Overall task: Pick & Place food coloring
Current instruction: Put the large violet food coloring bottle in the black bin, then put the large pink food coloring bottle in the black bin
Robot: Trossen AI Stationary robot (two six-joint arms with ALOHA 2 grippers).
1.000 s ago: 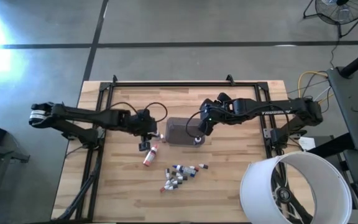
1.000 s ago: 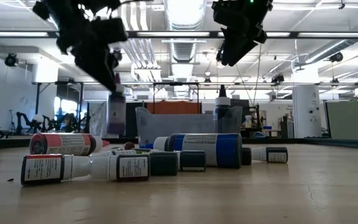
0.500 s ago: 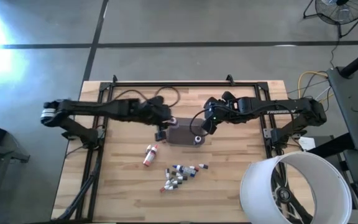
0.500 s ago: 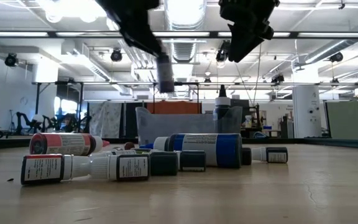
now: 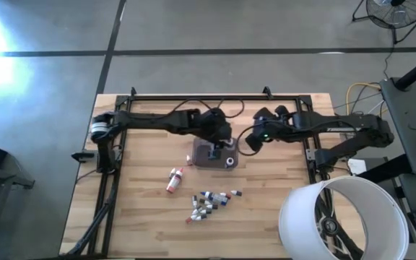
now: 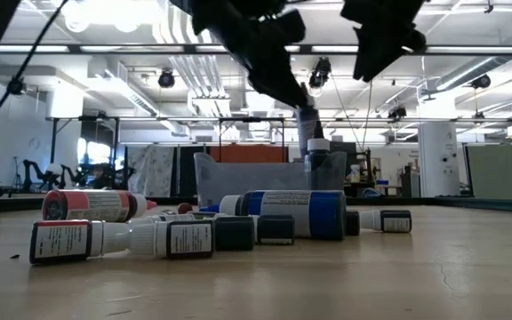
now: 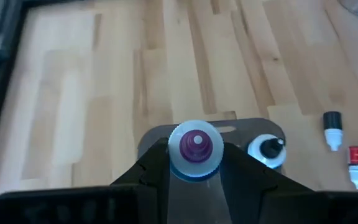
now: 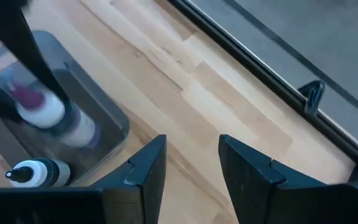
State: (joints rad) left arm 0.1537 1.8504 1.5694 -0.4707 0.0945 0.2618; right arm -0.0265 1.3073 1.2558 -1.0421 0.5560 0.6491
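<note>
My left gripper (image 5: 214,143) hangs over the small grey tray (image 5: 202,160), shut on a food coloring bottle (image 7: 195,148) with a white cap and purple tip. A second bottle (image 7: 266,149) with a white cap and dark tip stands upright on its base in the tray. A red-capped bottle (image 5: 173,180) lies on its side on the table nearer me, and a cluster of several more bottles (image 5: 211,202) lies beyond it toward the near edge. My right gripper (image 8: 191,163) is open, just right of the tray and above the table. My left gripper pinches the bottle between its two fingers (image 7: 151,168), one on each side just under the white cap (image 7: 211,163). The fingers come from above, slanting from the table's left. The bottle (image 6: 307,133) hangs below them, slightly tilted; whether its base touches the tray I cannot tell.
The table is wooden with a black rail frame (image 5: 193,97) along its far and side edges. A large white cylinder (image 5: 338,217) stands off the near right corner. Bare wood lies to the left of the tray and along the near edge.
My left gripper has carried the bottle toward the table's right, from left of the tray to above it, rising first and then coming lower. My right gripper has drawn back from the tray toward the right and slightly up.
</note>
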